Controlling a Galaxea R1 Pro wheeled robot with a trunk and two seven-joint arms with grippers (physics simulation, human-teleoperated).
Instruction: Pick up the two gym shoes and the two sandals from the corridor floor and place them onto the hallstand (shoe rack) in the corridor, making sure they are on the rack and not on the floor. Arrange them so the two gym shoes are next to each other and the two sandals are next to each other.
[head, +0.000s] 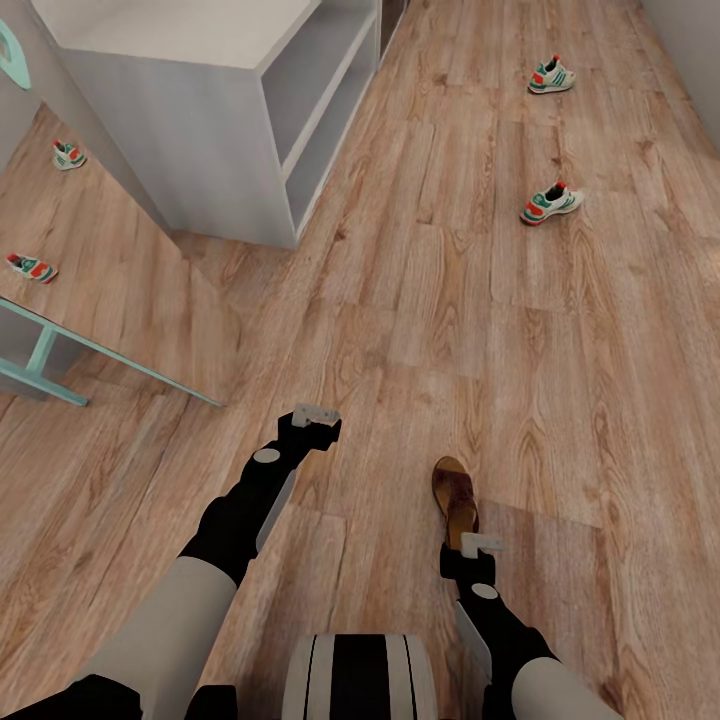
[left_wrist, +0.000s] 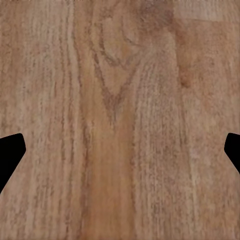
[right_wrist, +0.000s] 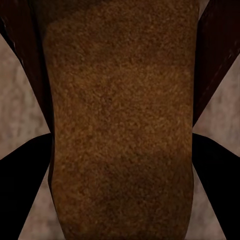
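The right gripper (head: 478, 550) is low over one brown sandal (head: 456, 496) on the wood floor (head: 520, 330), at the end of the sandal nearest the robot. The sandal's long side points straight away from the robot, in line with the right arm, so the two fingers stand across its narrow width. In the right wrist view the sandal (right_wrist: 120, 125) lies between the dark fingers (right_wrist: 22, 190), one on each side. They look very close to its edges, but I cannot tell if they are squeezing it yet. I think the next move is to pinch across that narrow part and lift. The left gripper (head: 312, 420) hangs over bare floor with its fingers (left_wrist: 10, 155) wide apart and nothing in them. It is farther from the sandal, so the right arm is the one for this job. The two gym shoes, one (head: 551, 203) and the other (head: 551, 76), lie well ahead on the floor. The pale shoe rack (head: 250, 130) stands ahead to the left, with nothing on the parts that show
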